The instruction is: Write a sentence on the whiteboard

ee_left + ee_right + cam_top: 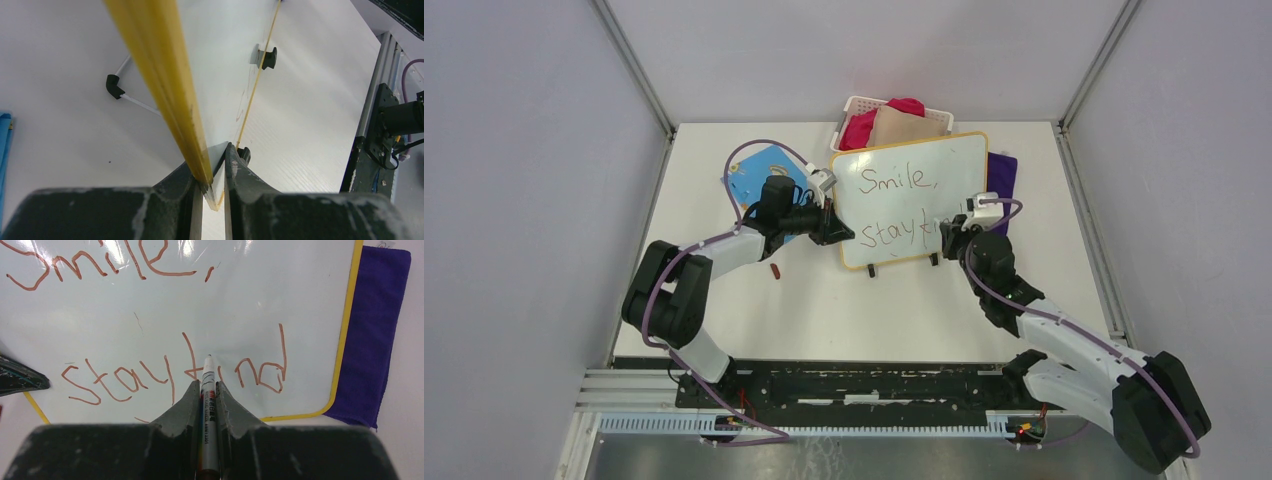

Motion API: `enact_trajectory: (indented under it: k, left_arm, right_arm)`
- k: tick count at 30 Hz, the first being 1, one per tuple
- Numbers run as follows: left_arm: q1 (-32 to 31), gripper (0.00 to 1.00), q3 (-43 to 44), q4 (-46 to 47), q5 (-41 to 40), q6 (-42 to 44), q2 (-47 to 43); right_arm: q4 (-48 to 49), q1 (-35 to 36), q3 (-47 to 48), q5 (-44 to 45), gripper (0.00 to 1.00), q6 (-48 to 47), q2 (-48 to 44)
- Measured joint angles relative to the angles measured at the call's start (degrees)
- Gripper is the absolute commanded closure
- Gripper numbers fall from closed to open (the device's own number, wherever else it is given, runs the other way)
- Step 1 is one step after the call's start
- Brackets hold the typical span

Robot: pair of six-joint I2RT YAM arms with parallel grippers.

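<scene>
The whiteboard (954, 170) with a yellow-orange frame stands tilted on black feet at mid-table. The sentence (899, 182) reads "Smile," over "stay kind" in dark red; it also shows in the right wrist view (125, 377). My left gripper (842, 234) is shut on the whiteboard's lower left edge; in the left wrist view the yellow frame (165, 85) sits between the jaws of the left gripper (213, 172). My right gripper (947, 226) is shut on a silver marker (207, 390), the tip of which points at the board by the "k".
A white basket (944, 120) with red and tan cloths stands behind the board. A purple cloth (1002, 178) lies at the board's right edge, also in the right wrist view (372, 335). A blue card (759, 172) lies left under the left arm. A small red cap (775, 271) lies on the table.
</scene>
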Motion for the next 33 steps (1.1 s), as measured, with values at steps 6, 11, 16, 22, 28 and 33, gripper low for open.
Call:
enact_trajectory:
  k: [6, 11, 16, 22, 28, 33]
  left_arm:
    - [0.0, 0.98, 0.1, -0.1, 0.0, 0.0, 0.0]
    - [0.0, 0.98, 0.1, -0.1, 0.0, 0.0, 0.0]
    - [0.0, 0.98, 0.1, -0.2, -0.1, 0.0, 0.0]
    - [0.0, 0.98, 0.1, -0.3, -0.1, 0.0, 0.0]
    - [-0.1, 0.98, 0.2, -0.3, -0.1, 0.0, 0.0]
    - [-0.1, 0.98, 0.2, -0.3, -0.3, 0.0, 0.0]
  right_arm:
    - [0.5, 0.0, 0.8, 0.7, 1.0, -0.3, 1.7]
    - [1.0, 0.0, 0.9, 0.8, 1.0, -0.3, 3.1]
    - [2.1, 0.0, 0.9, 0.8, 1.0, -0.4, 4.2]
    - [2.3, -0.1, 0.9, 1.0, 1.0, -0.5, 4.4]
    - [2.2, -0.1, 0.9, 1.2, 1.0, -0.5, 4.3]
    - [2.1, -0.4, 0.9, 1.5, 1.0, -0.6, 3.9]
